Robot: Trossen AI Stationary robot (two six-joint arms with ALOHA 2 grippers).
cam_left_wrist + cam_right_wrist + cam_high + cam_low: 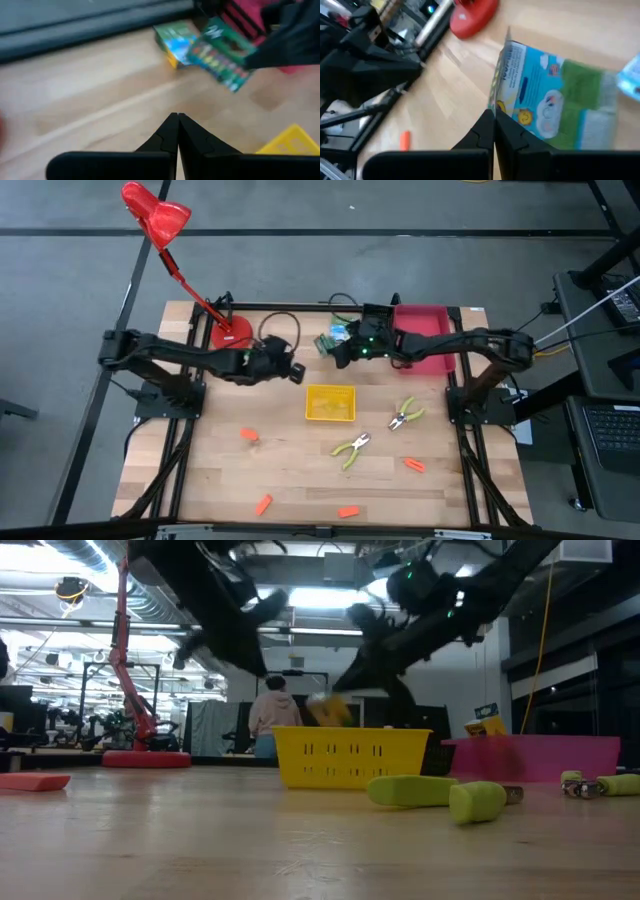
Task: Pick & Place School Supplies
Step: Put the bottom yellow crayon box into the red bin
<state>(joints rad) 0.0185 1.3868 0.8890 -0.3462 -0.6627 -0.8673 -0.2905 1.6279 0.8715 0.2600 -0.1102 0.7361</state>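
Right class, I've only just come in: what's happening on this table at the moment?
Two robot arms are sorting school supplies on a wooden table. The right gripper is at the back of the table, beside the red tray, shut on the edge of a printed box; another printed box lies nearby. The left gripper is moving, shut and empty, near the red desk lamp. The yellow bin sits mid-table, with two green-handled tools and orange pieces scattered in front.
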